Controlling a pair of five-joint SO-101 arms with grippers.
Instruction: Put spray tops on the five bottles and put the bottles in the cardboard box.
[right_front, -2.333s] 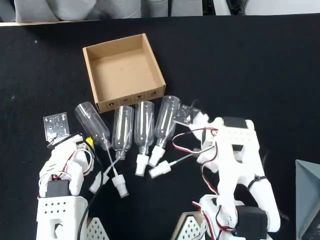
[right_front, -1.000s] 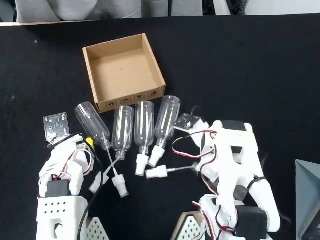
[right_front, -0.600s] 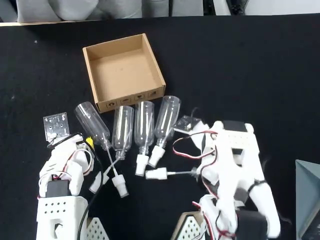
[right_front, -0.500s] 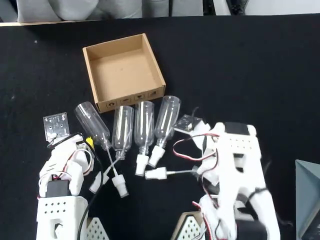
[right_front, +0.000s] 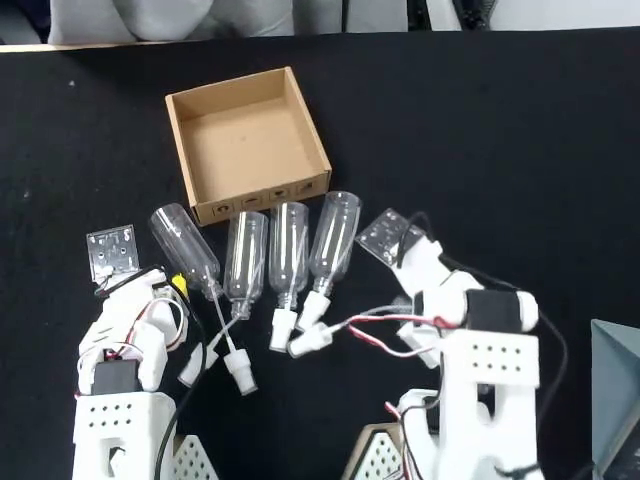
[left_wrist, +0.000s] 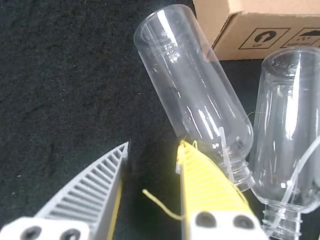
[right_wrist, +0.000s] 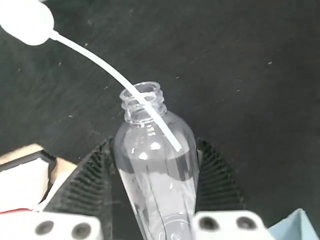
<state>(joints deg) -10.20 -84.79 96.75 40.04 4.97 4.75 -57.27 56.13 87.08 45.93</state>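
Note:
The open cardboard box (right_front: 248, 145) stands at the back left of the black table. Three clear bottles (right_front: 289, 252) and a fourth lie in a row in front of it, necks toward the arms, with loose white spray tops (right_front: 283, 328) at their necks. My right gripper (right_wrist: 152, 145) is shut on a fifth bottle (right_wrist: 152, 155). The thin tube of a white spray top (right_wrist: 25, 20) runs into that bottle's neck; this top (right_front: 312, 340) lies on the table. My left gripper (left_wrist: 152, 147) stands open beside the leftmost bottle (left_wrist: 195, 105), its yellow finger (left_wrist: 200, 185) near the shoulder.
A small clear plate (right_front: 112, 252) is fixed to the left arm's wrist, left of the bottles. A grey object (right_front: 615, 390) sits at the right edge. Two more spray tops (right_front: 240, 372) lie near the left arm. The table right of the box is bare black cloth.
The right arm has swung and turned its wrist, lifting its end toward the bottle row. The spray top on the tube slid left, then tilted. The left arm has kept still.

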